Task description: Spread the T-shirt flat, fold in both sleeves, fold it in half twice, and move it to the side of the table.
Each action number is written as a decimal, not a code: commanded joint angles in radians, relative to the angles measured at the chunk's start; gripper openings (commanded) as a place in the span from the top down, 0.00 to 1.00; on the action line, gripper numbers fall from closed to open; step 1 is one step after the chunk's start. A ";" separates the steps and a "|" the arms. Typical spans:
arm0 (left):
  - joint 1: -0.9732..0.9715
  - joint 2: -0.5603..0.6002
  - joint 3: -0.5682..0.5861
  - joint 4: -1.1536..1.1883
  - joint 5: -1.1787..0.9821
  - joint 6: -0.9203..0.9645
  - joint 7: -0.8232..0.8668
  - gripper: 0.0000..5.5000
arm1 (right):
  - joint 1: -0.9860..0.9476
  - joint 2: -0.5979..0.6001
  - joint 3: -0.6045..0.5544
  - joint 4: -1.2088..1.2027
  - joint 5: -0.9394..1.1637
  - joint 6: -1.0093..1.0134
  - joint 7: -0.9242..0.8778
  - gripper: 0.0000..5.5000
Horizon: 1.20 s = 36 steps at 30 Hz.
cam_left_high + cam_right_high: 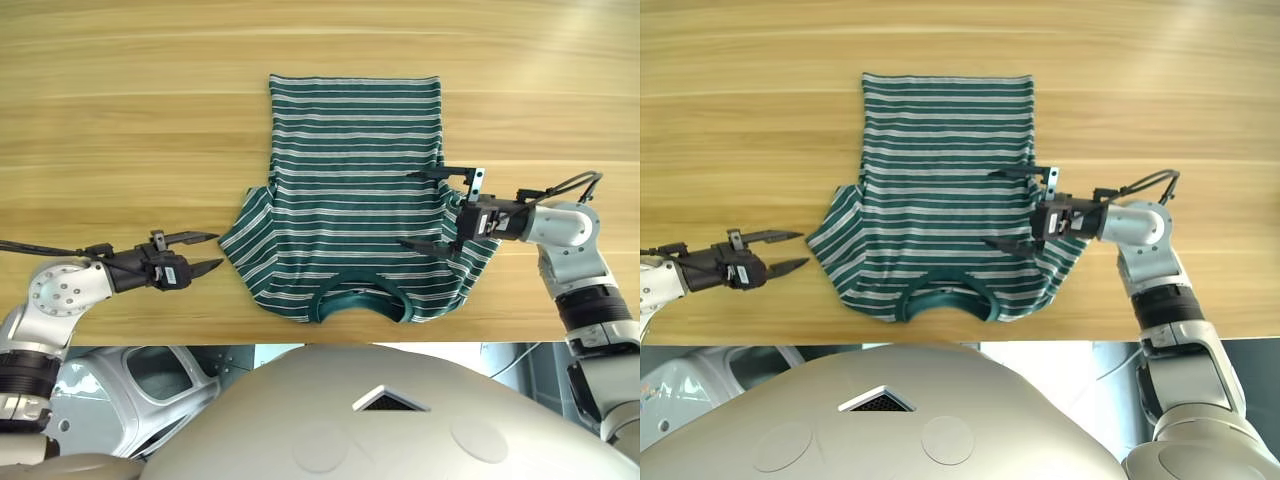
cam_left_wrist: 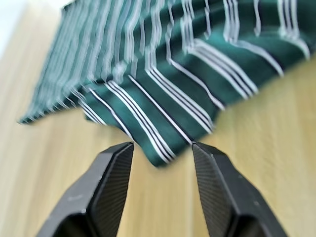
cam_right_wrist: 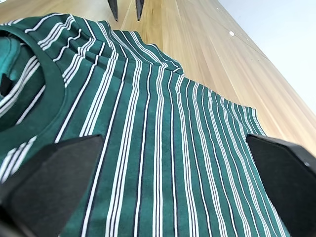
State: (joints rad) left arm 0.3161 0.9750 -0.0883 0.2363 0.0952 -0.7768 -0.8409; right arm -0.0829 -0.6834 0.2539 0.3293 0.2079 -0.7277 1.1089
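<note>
A dark green T-shirt (image 1: 350,190) with white stripes lies flat on the wooden table (image 1: 120,120), collar toward the near edge, hem toward the far side. Both its sleeves still stick out. My left gripper (image 1: 213,252) is open just off the tip of the left sleeve (image 2: 153,133), low over the wood. My right gripper (image 1: 420,208) is wide open above the right side of the shirt (image 3: 163,148), nothing between its fingers.
Bare wood stretches to the left, right and far side of the shirt. The table's near edge (image 1: 150,344) runs just below the collar.
</note>
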 commanded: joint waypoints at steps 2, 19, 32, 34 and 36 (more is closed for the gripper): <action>-0.007 0.022 0.014 0.020 0.103 0.031 0.054 0.60 | 0.023 -0.016 -0.027 -0.027 0.009 0.009 0.007 0.02; -0.104 -0.048 -0.111 0.017 0.205 0.053 0.106 0.60 | 0.083 -0.016 -0.049 -0.091 0.010 0.021 0.006 0.02; -0.112 -0.015 -0.116 -0.028 0.177 0.104 0.074 0.97 | 0.097 -0.015 -0.056 -0.116 0.003 0.026 0.004 0.02; -0.115 -0.016 -0.114 -0.019 0.182 0.104 0.081 1.00 | 0.095 -0.013 -0.056 -0.110 0.003 0.024 0.004 0.02; -0.117 -0.017 -0.111 -0.015 0.180 0.097 0.087 1.00 | 0.093 -0.012 -0.057 -0.107 0.003 0.023 0.004 0.02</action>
State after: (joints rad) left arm 0.1976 0.9426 -0.1955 0.2040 0.2532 -0.6899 -0.7529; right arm 0.0212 -0.6878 0.2073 0.2187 0.2109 -0.7052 1.1115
